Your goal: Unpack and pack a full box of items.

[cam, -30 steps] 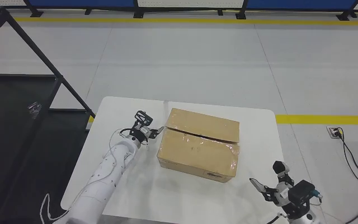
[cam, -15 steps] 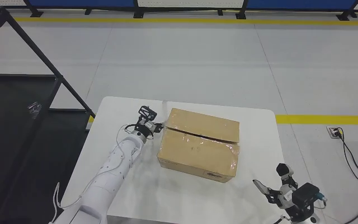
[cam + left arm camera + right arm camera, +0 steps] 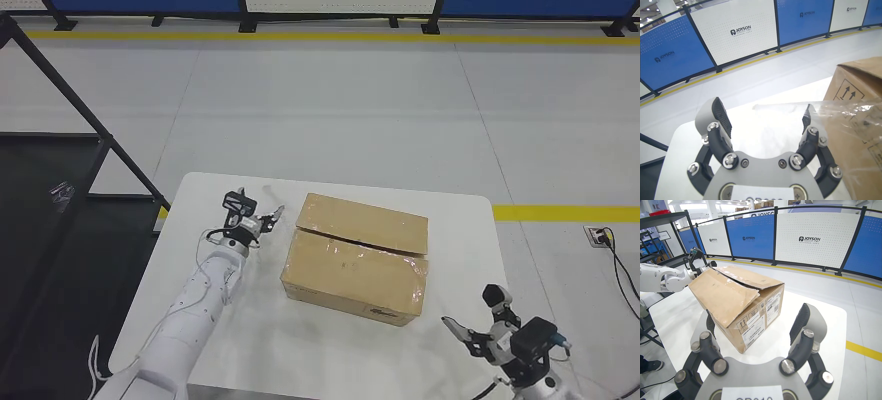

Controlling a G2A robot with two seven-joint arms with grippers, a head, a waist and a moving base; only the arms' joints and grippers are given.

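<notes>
Unpacking looks barely begun: the box (image 3: 357, 258), mid-frame in the top view, has its flaps (image 3: 728, 294) unsealed but down, clear tape (image 3: 838, 111) hanging loose, nothing out. The left gripper (image 3: 762, 106) sits spread at its left end, the right gripper (image 3: 756, 309) spread at lower right. White table (image 3: 330, 340), pale floor (image 3: 330, 110), blue-and-white panels (image 3: 817, 239).

Left arm (image 3: 205, 290) stretched forward, white links near straight. Left gripper (image 3: 762, 106) wide apart at the fingertips, ribbed black pads (image 3: 721, 115) facing inward. Right gripper (image 3: 757, 311) held low at near right, fingers equally spread.
</notes>
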